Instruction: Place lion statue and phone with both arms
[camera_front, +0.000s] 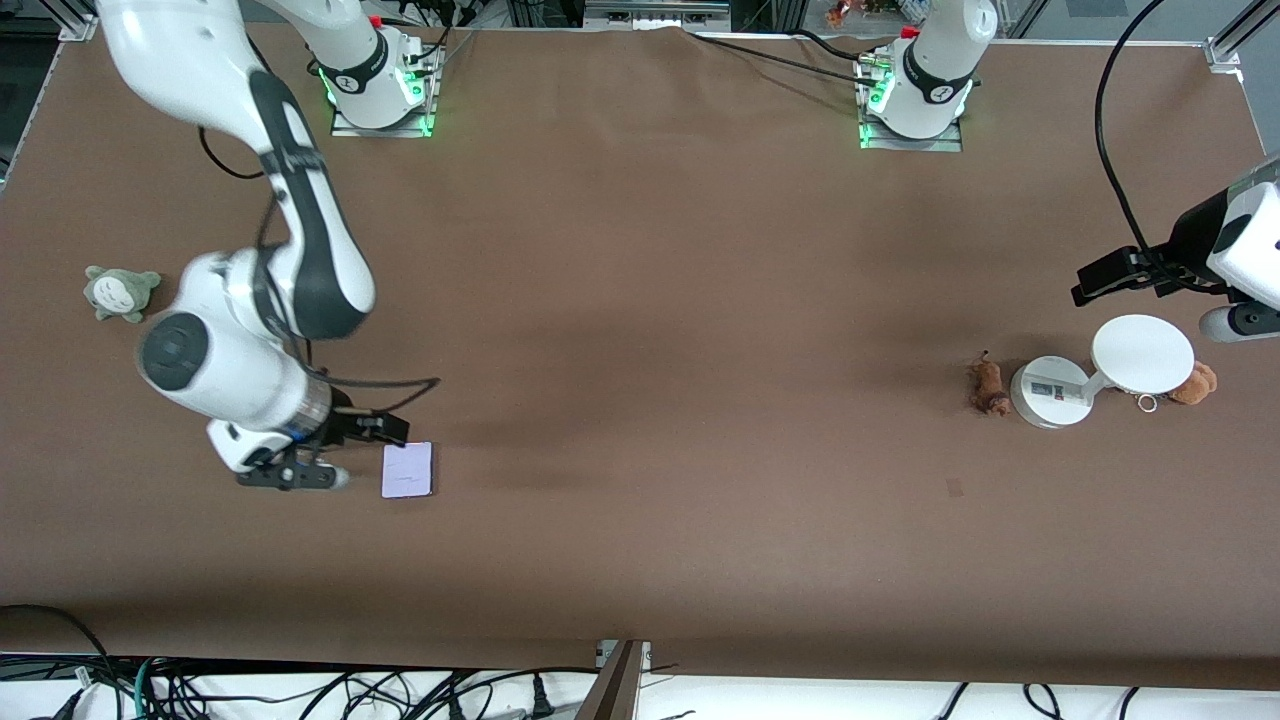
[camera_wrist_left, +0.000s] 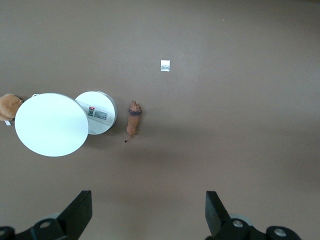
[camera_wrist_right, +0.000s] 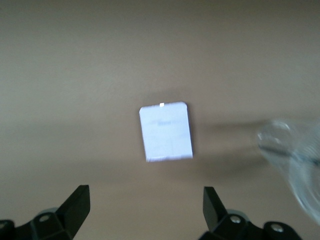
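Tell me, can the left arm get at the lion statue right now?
Probably yes. The left gripper is open and empty above the lion statue, which lies in the open beside the white stand, not touching it.

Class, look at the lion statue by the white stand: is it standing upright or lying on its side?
Cannot tell. The lion statue rests on the table beside the white stand, seen only from above in both views, with neither hand touching it.

You are looking at one phone (camera_front: 407, 470) at the front view's lower left and one lion statue (camera_front: 988, 387) at its right. Also lying there are two plush toys, one grey (camera_front: 120, 291) at left, one orange-brown (camera_front: 1195, 383) at right, plus one white round-disc stand (camera_front: 1100, 370). Two arms are working, each carrying one gripper.
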